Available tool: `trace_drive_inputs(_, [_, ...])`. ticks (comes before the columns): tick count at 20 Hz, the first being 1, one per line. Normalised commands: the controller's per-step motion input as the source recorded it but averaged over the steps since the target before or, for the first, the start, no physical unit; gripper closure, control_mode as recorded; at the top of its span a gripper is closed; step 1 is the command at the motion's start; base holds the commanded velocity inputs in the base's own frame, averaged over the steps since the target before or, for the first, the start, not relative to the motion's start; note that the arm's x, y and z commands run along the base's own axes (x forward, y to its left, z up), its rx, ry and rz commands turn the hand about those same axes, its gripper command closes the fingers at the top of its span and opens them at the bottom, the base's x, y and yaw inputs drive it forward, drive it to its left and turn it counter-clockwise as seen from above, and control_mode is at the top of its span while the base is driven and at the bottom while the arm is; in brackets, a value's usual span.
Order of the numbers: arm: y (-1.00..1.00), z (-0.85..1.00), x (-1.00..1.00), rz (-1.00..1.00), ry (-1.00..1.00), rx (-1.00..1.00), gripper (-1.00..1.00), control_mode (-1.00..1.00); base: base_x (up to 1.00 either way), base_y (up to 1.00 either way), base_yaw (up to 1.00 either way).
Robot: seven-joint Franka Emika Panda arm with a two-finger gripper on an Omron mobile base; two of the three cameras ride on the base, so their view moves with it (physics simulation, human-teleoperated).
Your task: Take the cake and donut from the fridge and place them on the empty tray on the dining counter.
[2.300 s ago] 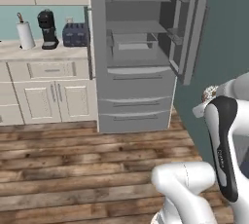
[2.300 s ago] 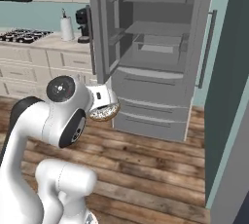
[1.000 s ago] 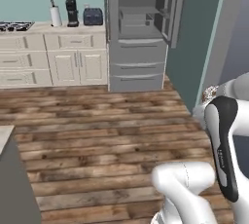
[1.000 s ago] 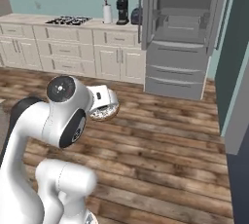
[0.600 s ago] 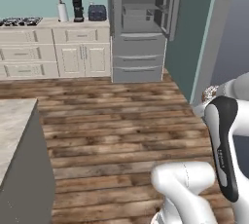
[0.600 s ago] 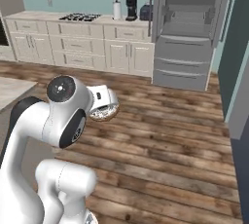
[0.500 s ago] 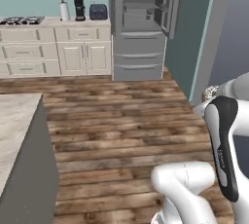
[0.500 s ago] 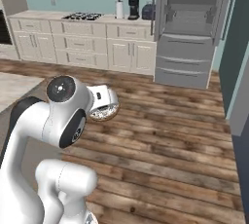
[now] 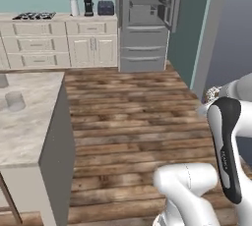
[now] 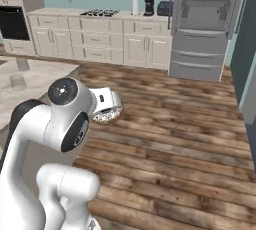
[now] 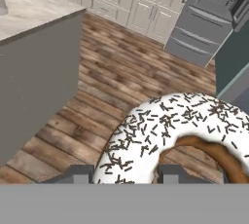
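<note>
Left base view is telling you the base is backing off: the fridge [image 9: 147,23] is shrinking into the distance while the dining worktop [image 9: 29,117] is sliding in. Your jaws are part-closed, gripping the donut [image 11: 180,140]; tray delivery likely comes next.

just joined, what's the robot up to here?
The gripper is shut on the donut, white-iced with dark sprinkles, carried above the wood floor. The fridge stands open at the far wall, and a corner of the dining counter is in view on the left. The donut is not yet set down.
</note>
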Motion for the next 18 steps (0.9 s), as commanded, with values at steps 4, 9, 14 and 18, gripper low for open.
trace_drive_inputs(4, [0.00, 0.00, 0.00, 0.00, 0.00, 0.00, 1.00, 1.00, -1.00, 0.62, 0.01])
trace_drive_inputs(9, [0.00, 0.00, 0.00, 0.00, 0.00, 0.00, 1.00, 1.00, -1.00, 0.70, 0.00])
trace_drive_inputs(14, [0.00, 0.00, 0.00, 0.00, 0.00, 0.00, 1.00, 1.00, -0.26, 1.00, 0.00])
trace_drive_inputs(18, [0.00, 0.00, 0.00, 0.00, 0.00, 0.00, 1.00, 1.00, 0.03, 1.00, 0.00])
